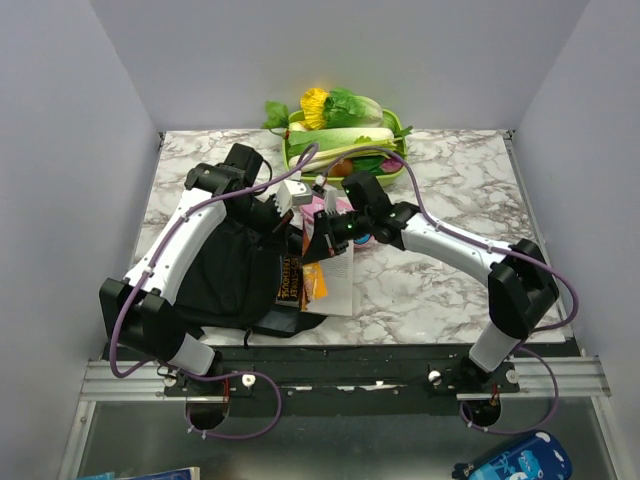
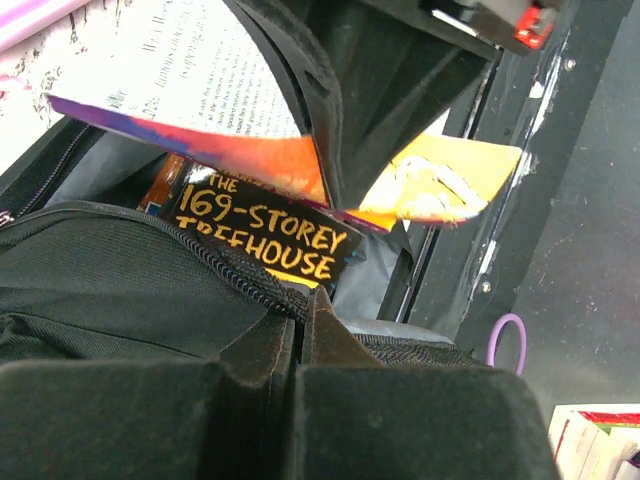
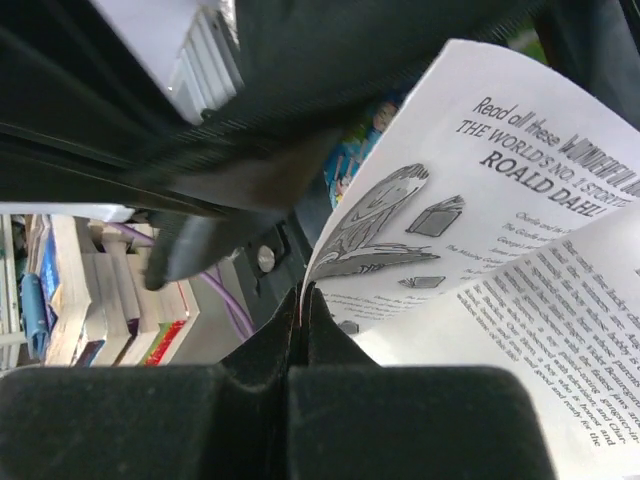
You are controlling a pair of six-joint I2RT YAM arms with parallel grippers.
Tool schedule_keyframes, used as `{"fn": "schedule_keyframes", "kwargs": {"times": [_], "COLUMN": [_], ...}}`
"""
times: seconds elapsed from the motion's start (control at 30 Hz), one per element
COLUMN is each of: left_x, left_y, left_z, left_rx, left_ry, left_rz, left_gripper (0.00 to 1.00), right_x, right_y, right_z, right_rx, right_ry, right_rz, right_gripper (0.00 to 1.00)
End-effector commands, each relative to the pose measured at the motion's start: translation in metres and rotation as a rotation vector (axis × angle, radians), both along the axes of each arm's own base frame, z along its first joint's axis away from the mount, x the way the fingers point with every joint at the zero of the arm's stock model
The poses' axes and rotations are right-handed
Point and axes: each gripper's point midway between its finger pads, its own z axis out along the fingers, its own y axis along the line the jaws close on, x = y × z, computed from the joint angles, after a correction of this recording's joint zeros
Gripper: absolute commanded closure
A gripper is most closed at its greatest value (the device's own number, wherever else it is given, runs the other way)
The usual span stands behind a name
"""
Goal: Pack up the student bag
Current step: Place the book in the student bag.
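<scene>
Right up at the lens, the left gripper (image 2: 305,310) is pinching shut on the zipped rim of the student bag (image 2: 120,290), seemingly propping the mouth open. That bag is lying toward the near left corner of the table (image 1: 440,290), with its mouth facing the middle. Just inside the opening a Treehouse book (image 2: 265,235) is poking out, title showing. Across from it, the right gripper (image 3: 303,305) is clamping tight on a leaf of an open paperback (image 3: 480,220), whose pages are fanning out above the opening.

To my eye the job in hand is feeding that paperback in. Doing it well is going to mean lifting the rim high and wide while the book is going in low and flat, because a thin leaf is looking easy to tear or crease.

I'm struggling to tell whether a single page or the cover is being gripped. The bag's inside is sitting in shadow, so the room inside is anyone's guess.
</scene>
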Motion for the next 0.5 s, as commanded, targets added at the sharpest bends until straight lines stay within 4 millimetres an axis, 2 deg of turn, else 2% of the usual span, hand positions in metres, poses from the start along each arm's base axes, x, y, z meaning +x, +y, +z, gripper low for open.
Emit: {"fn": "schedule_keyframes", "kwargs": {"times": [0.0,0.13,0.27,0.33,0.47], "left_x": [-0.003,-0.002,-0.005,-0.006,-0.005], "left_y": [-0.004,-0.002,-0.007,-0.006,-0.003], "left_z": [0.016,0.015,0.022,0.026,0.02], "left_rx": [-0.046,-0.05,-0.084,-0.089,-0.07], "left_ry": [-0.042,-0.04,-0.027,-0.04,-0.043], "left_rz": [-0.008,-0.002,-0.003,-0.004,0.002], "left_gripper": [1.0,1.0,1.0,1.0,1.0], "right_x": [-0.005,-0.011,-0.015,-0.019,-0.022], "right_y": [0.02,0.023,0.027,0.025,0.024], "right_z": [0.058,0.072,0.07,0.076,0.072], "right_rx": [0.131,0.167,0.186,0.196,0.196], "right_ry": [-0.09,-0.093,-0.057,-0.064,-0.054], "right_rz": [0.066,0.09,0.122,0.135,0.143], "right_gripper": [1.0,0.99,0.99,0.99,0.99]}}
